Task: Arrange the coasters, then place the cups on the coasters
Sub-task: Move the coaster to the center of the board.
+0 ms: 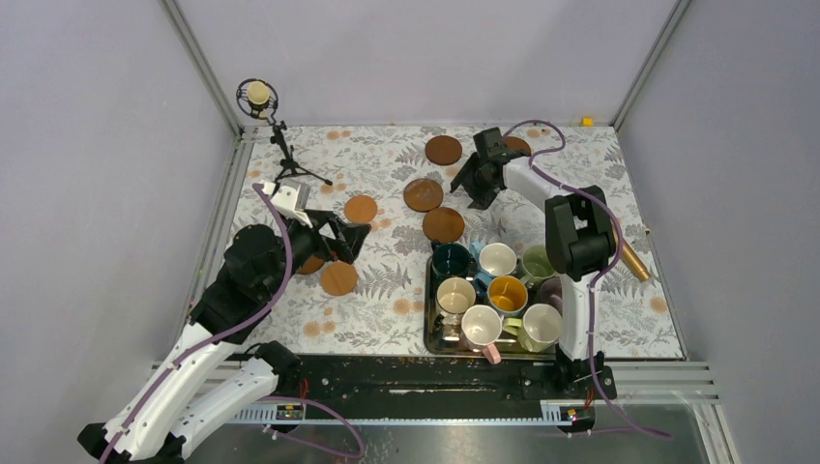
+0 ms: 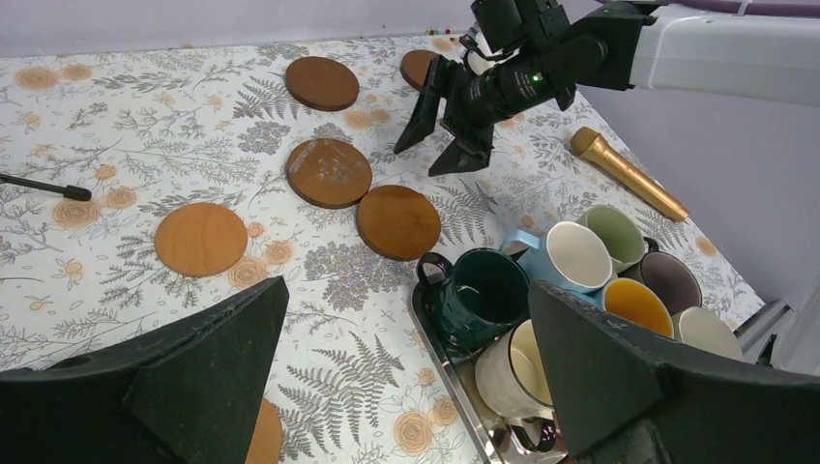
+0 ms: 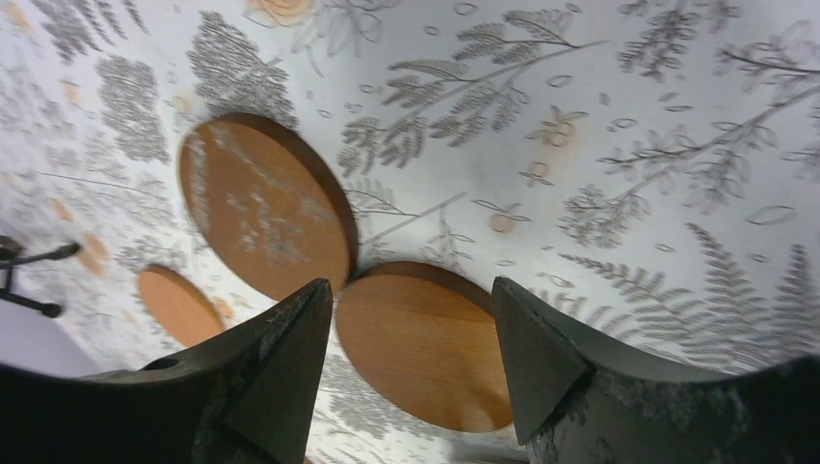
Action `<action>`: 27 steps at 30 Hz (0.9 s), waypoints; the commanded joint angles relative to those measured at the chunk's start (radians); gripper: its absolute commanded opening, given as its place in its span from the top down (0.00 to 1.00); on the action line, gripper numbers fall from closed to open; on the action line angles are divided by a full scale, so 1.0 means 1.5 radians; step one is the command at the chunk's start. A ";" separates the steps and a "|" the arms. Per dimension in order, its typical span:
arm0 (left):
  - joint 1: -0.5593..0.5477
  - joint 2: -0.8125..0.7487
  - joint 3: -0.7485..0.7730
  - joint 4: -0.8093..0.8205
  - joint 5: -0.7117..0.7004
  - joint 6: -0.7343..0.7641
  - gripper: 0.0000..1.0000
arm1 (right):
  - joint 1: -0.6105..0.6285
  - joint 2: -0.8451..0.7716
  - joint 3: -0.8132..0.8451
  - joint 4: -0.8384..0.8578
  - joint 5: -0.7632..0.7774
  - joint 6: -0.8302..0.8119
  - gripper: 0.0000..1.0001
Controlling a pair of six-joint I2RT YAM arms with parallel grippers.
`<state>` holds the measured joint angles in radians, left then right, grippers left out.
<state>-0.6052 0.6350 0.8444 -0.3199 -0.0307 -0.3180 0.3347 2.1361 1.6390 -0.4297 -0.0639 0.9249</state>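
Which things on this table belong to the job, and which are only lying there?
For the job: coasters; cups.
Only lying there: steel tray under the cups; gold microphone; microphone stand.

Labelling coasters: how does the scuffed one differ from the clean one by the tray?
The scuffed coaster has whitish marks across its top; the clean coaster is unmarked. The clean coaster lies right by the tray, the scuffed coaster farther off. Both are round brown discs lying flat.
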 commanded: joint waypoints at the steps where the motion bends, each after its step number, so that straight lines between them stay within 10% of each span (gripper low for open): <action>1: -0.003 -0.009 0.000 0.039 -0.008 0.005 0.01 | -0.003 -0.052 -0.024 -0.065 0.036 -0.106 0.31; 27: -0.003 -0.010 0.000 0.038 -0.011 0.005 0.01 | 0.073 0.017 -0.053 0.090 -0.183 -0.018 0.36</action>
<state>-0.6052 0.6300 0.8417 -0.3199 -0.0307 -0.3180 0.3962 2.1174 1.5063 -0.3504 -0.3016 0.8425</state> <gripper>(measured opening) 0.985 0.647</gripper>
